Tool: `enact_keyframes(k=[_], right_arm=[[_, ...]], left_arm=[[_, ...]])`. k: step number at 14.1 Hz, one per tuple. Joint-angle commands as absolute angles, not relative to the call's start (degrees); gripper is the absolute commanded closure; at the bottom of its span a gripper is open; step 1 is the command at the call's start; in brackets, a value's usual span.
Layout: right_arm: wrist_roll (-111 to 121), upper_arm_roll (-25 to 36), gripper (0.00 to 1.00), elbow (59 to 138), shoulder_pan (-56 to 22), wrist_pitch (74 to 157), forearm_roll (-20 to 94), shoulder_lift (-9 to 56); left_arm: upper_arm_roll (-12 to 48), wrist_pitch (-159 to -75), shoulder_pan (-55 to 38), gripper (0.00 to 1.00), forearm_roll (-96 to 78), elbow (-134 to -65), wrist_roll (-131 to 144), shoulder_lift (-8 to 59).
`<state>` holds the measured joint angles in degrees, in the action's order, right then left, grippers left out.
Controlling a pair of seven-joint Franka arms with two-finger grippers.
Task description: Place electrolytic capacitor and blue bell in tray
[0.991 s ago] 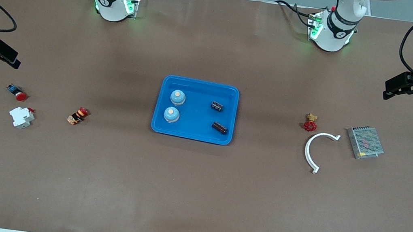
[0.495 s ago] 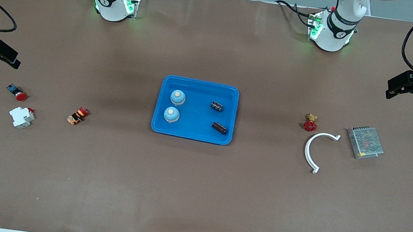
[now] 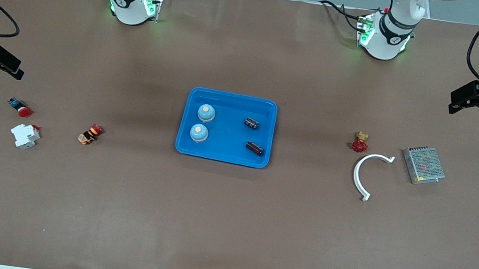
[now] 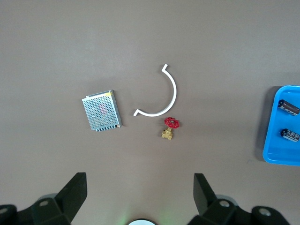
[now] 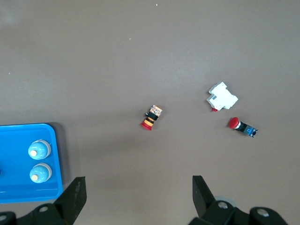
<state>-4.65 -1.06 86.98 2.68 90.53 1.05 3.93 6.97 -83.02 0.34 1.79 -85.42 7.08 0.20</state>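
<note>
The blue tray (image 3: 223,152) lies mid-table. Two blue bells (image 3: 206,113) (image 3: 199,132) stand in it on the side toward the right arm's end. Two dark electrolytic capacitors (image 3: 251,123) (image 3: 255,148) lie in it on the side toward the left arm's end. My left gripper (image 3: 454,104) hangs open and empty over bare table at the left arm's end; in its wrist view the left gripper (image 4: 140,182) holds nothing and the tray's edge (image 4: 274,152) shows. My right gripper (image 3: 17,71) (image 5: 138,183) hangs open and empty over the right arm's end.
A red-handled brass valve (image 3: 360,143), a white curved piece (image 3: 361,174) and a metal mesh power supply (image 3: 423,165) lie toward the left arm's end. A red push button (image 3: 21,108), a white breaker (image 3: 24,135) and an orange-red switch (image 3: 90,133) lie toward the right arm's end.
My left gripper has drifted slightly toward the left arm's end of the table. The right arm and all the objects have stayed put.
</note>
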Motion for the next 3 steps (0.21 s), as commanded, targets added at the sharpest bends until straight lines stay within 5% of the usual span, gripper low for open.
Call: enact_keyframes(k=[1,3], right_arm=[[-4.9,-1.2,0.00,90.8,2.8,92.5,1.1,1.4],[-4.9,-1.2,0.00,90.8,2.8,92.5,1.1,1.3]], left_arm=[[7.3,-82.1,1.0,0.00,2.0,-85.1,5.5,-0.4],[7.5,-82.1,0.6,0.00,1.9,-85.1,5.5,-0.4]])
